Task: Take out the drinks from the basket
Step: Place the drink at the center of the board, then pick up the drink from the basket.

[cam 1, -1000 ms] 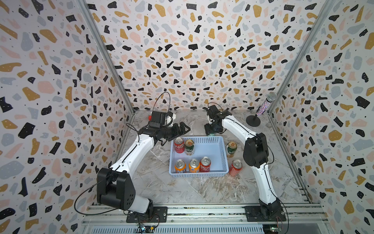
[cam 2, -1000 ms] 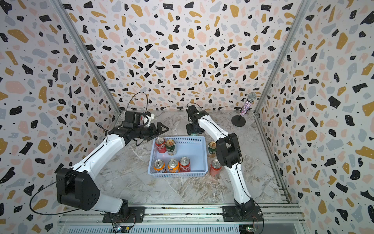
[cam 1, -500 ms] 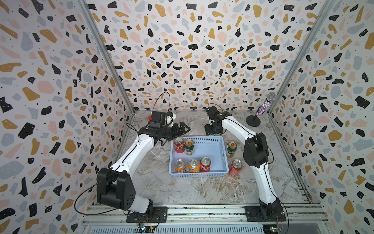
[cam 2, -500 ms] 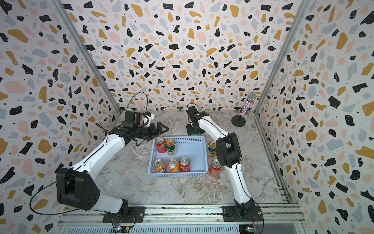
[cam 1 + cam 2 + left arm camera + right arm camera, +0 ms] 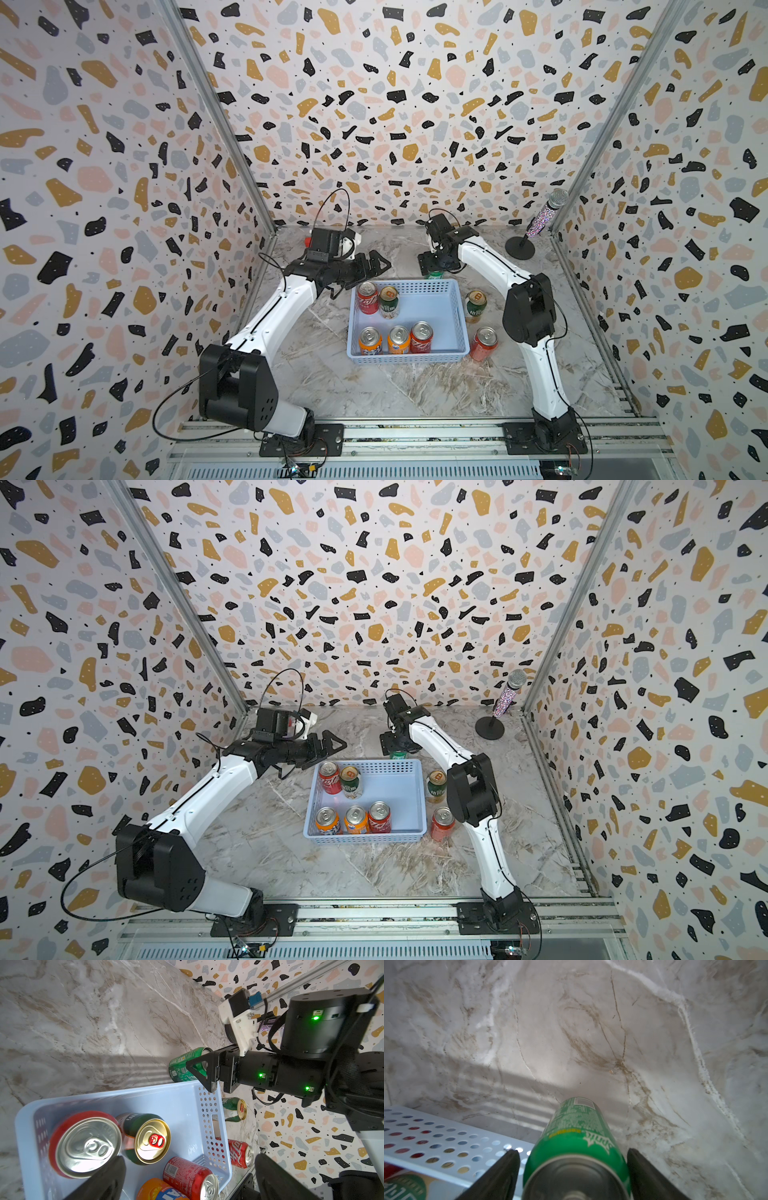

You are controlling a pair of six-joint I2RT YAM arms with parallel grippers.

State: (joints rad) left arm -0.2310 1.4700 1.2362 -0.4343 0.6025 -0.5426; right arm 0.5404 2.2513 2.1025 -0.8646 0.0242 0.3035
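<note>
The light-blue basket (image 5: 409,284) holds several drinks: a red can (image 5: 368,297) and a dark green can (image 5: 389,301) at its far left, two orange cans (image 5: 370,340) and a red can (image 5: 421,337) along the near wall. Outside, a dark green can (image 5: 476,305) and a red can (image 5: 484,343) stand to its right. The bright green can (image 5: 577,1140) stands upright on the table just behind the far wall. My right gripper (image 5: 572,1159) is open around it, with a gap on each side. My left gripper (image 5: 188,1162) hovers open over the basket's far-left corner.
A glittery microphone on a round black stand (image 5: 536,228) sits in the back right corner. Terrazzo-patterned walls close in the marble table (image 5: 374,390) on three sides. The right arm's elbow (image 5: 528,311) hangs beside the two cans right of the basket.
The right gripper's jaws are open around the bright green can, which stays standing behind the basket. Both arms have hardly moved.
</note>
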